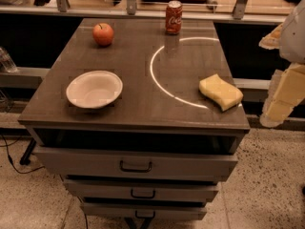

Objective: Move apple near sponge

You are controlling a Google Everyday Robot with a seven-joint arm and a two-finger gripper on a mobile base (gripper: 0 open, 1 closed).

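Note:
The red-orange apple (103,34) with a short dark stem sits at the back left of the dark tabletop (143,104). The pale yellow sponge (220,92) with wavy edges lies near the right front edge. My gripper (282,97) hangs at the far right of the view, just off the table's right side, close to the sponge and far from the apple. It holds nothing that I can see.
A red soda can (174,17) stands at the back centre. A white round bowl (94,88) sits at the front left. Below the tabletop are several drawers with handles (136,166). A railing (143,8) runs behind the table.

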